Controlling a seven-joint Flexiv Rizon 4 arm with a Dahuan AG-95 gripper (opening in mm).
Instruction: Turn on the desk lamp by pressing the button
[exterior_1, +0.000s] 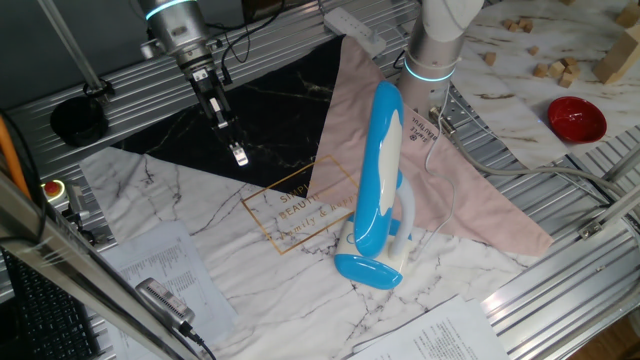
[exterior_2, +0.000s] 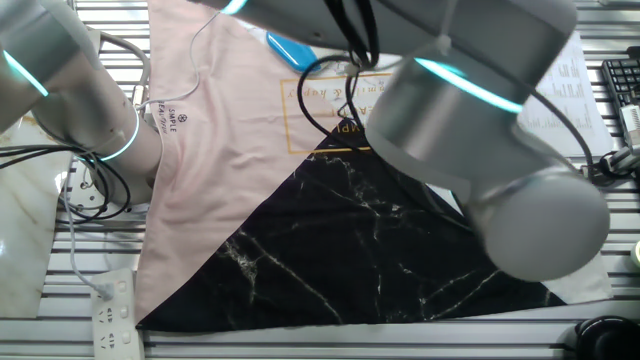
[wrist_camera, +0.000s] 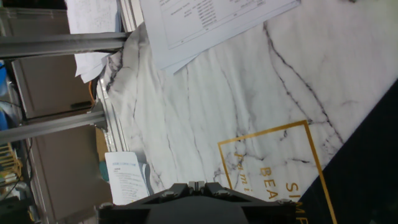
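The desk lamp (exterior_1: 380, 165) stands at the middle of the table, with a long sky-blue head, a white arm and an oval blue foot (exterior_1: 368, 270). I cannot make out its button. In the other fixed view only a blue bit of it (exterior_2: 298, 50) shows behind the arm. My gripper (exterior_1: 238, 153) hangs above the black marble sheet (exterior_1: 270, 110), well to the left of the lamp and apart from it. In the hand view the fingertips (wrist_camera: 196, 184) meet with nothing between them, so it is shut and empty.
A pink cloth (exterior_1: 470, 200) lies under and behind the lamp. A second arm's base (exterior_1: 435, 50) stands right behind the lamp. A red bowl (exterior_1: 576, 118) and wooden blocks (exterior_1: 555, 68) are at the far right. A power strip (exterior_1: 355, 30) and papers (exterior_1: 160, 265) lie near the edges.
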